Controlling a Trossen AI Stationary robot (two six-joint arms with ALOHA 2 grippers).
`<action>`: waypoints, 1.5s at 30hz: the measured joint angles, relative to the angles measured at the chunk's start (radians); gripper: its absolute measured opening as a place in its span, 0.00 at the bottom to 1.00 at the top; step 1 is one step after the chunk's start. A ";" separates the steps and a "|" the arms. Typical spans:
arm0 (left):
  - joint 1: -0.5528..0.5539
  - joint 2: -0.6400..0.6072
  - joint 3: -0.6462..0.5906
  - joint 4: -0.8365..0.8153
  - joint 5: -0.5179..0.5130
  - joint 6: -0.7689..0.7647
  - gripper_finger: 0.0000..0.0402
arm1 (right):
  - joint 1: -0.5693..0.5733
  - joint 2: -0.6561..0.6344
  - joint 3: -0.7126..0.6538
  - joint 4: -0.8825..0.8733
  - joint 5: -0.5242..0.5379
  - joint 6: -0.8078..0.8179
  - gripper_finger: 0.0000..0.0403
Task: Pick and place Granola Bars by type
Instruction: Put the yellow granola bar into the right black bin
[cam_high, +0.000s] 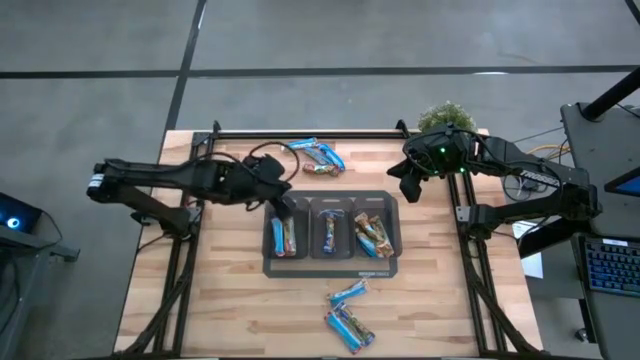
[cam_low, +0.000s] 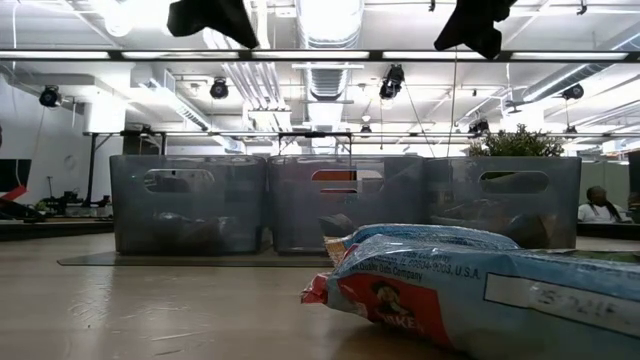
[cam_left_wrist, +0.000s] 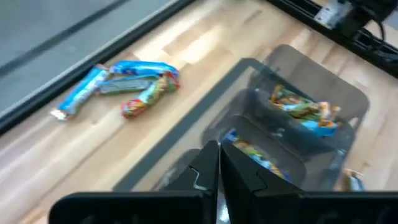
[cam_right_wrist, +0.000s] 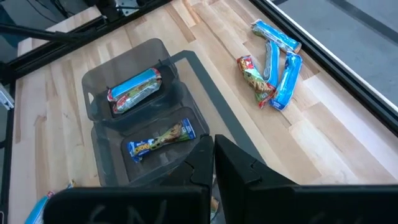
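Granola Bars (cam_high: 330, 232) lie sorted in three grey bins on a dark tray (cam_high: 331, 267) at the table's (cam_high: 230, 310) centre, with one loose cluster (cam_high: 316, 156) at the tray's twelve o'clock near the far edge and another (cam_high: 348, 316) at its six o'clock near the front edge. With fingers pressed together and holding nothing, the left gripper (cam_high: 286, 203) hangs over the left bin's (cam_high: 285, 236) far rim. At the tray's one o'clock, the right gripper (cam_high: 409, 182) hovers, likewise closed and empty, close to a small potted plant (cam_high: 447, 116).
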 joint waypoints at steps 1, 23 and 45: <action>0.003 -0.019 -0.018 0.008 -0.013 0.005 0.00 | 0.000 0.000 0.000 0.000 0.000 0.000 0.02; 0.008 -0.481 -0.625 0.651 0.003 0.205 0.00 | -0.001 0.066 -0.005 0.036 -0.137 -0.016 0.02; 0.008 -0.568 -0.643 0.670 0.003 0.309 0.00 | -0.062 0.162 0.022 0.089 -0.210 -0.085 0.02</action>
